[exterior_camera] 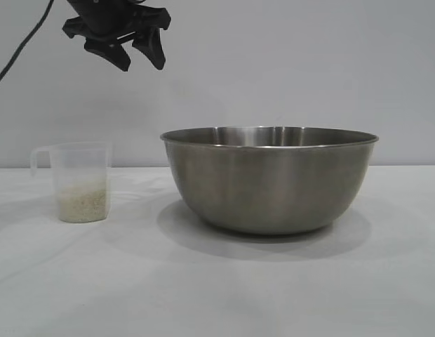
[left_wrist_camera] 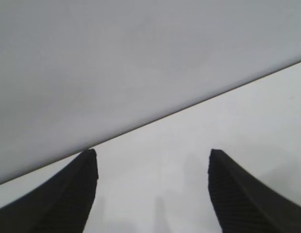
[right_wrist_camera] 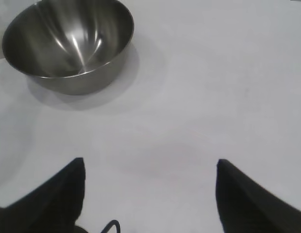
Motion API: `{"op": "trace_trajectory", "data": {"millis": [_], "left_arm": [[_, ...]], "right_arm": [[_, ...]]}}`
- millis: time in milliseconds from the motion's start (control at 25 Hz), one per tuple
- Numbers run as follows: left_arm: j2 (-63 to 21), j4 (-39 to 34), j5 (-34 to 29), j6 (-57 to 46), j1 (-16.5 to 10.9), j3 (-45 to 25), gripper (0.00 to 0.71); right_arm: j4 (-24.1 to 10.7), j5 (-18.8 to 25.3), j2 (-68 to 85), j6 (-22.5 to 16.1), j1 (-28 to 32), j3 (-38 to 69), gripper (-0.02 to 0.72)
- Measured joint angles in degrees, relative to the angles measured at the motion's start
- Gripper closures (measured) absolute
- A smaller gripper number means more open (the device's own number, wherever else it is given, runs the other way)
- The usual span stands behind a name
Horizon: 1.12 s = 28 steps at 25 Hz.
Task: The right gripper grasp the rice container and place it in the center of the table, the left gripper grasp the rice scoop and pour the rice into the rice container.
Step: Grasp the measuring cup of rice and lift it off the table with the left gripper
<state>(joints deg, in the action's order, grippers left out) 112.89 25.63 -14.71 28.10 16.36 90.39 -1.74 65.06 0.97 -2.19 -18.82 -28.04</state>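
The steel rice container (exterior_camera: 269, 179) stands empty on the white table (exterior_camera: 217, 288), near the middle and a little to the right. It also shows far off in the right wrist view (right_wrist_camera: 68, 43). The clear rice scoop (exterior_camera: 78, 181) stands upright at the left, its handle to the left, with rice (exterior_camera: 82, 203) filling its lower part. My left gripper (exterior_camera: 140, 55) hangs open and empty high above the scoop; its own view (left_wrist_camera: 153, 160) shows only bare table and wall. My right gripper (right_wrist_camera: 150, 167) is open and empty over bare table, away from the container and outside the exterior view.
A plain grey wall (exterior_camera: 273, 70) rises behind the table. A black cable (exterior_camera: 21, 45) runs down at the top left.
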Motion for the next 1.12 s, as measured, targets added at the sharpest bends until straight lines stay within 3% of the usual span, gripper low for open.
{"op": "trace_trajectory", "data": {"millis": [240,640,920,1120], "left_arm": [[-7.73,-2.91,2.77,1.54,0.00,-7.83,0.280],[-25.64,-0.65,34.16,2.04,1.21,-40.75,0.280],[-28.25,0.86,54.00,1.80,7.23,-58.01,0.280],[-28.38,7.43,62.67,1.80,12.30,-65.45,0.280]], "right_arm": [[-0.13,0.11,0.00,0.00,0.00,0.00,0.195],[-0.26,0.11,0.00,0.00,0.00,0.00,0.195],[-0.26,0.11,0.00,0.00,0.00,0.00,0.195],[-0.26,0.11,0.00,0.00,0.00,0.00,0.195]]}}
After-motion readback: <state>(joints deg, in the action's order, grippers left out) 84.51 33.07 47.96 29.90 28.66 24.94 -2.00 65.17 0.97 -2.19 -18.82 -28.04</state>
